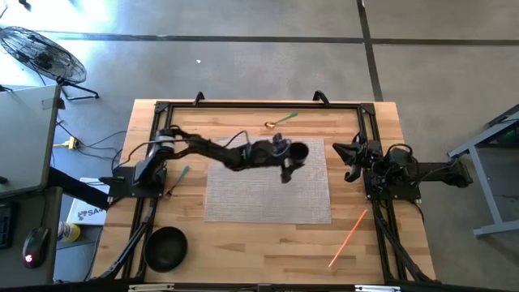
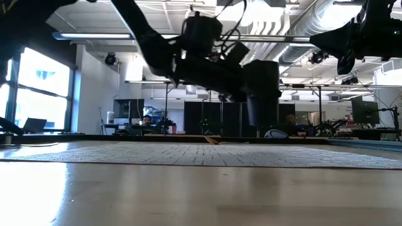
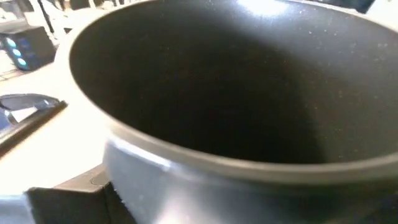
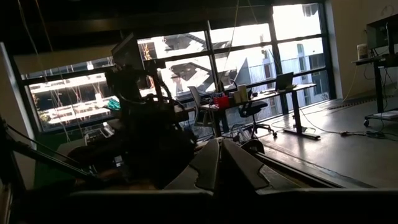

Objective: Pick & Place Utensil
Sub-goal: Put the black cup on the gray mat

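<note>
the left gripper (image 1: 290, 168) reaches over the grey placemat (image 1: 243, 203), its fingers spread wide around a dark cup (image 1: 297, 152), likely carrying it as the holder for a utensil. the green-handled spoon (image 1: 281, 121) lies just beyond the mat's far edge, untouched. the right gripper (image 1: 350, 158) waits at the mat's right, fingers together. a black bowl (image 1: 165, 247), an orange stick (image 1: 349, 236) and a teal utensil (image 1: 183, 174) lie well clear of the mat.

Dark jointed arms (image 1: 235, 152) — black cables
</note>
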Motion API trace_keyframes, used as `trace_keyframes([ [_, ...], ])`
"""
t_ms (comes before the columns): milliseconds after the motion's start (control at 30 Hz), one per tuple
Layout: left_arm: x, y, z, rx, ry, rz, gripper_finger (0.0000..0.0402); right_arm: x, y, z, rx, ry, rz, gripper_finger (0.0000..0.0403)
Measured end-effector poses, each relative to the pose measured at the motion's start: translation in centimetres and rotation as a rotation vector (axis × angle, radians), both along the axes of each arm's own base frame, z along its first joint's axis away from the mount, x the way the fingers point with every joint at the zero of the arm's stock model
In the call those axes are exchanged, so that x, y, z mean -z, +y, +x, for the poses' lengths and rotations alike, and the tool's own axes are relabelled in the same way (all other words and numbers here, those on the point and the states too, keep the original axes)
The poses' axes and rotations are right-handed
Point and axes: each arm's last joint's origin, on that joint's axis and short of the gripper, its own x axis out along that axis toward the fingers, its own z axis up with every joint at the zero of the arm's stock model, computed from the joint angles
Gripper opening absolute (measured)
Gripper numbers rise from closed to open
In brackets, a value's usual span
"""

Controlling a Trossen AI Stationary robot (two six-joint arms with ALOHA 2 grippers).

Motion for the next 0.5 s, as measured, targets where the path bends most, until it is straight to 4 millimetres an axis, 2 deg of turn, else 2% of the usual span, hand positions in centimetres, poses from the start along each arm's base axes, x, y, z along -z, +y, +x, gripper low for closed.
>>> trace_keyframes([
  [167,0.8,2.8,2.8,-0.039,-0.013,-0.009,0.0308,0.0,0.0,0.0,0.000,0.000,0.000,0.0012],
  [367,2.2,4.4,6.6,-0.059,0.038,-0.016,0.0308,0.1,0.0,0.0,0.000,0.008,0.000,0.0012],
  [500,2.8,5.6,7.8,-0.085,0.042,-0.016,0.0308,0.1,0.0,0.0,0.001,0.008,0.000,0.0012],
])
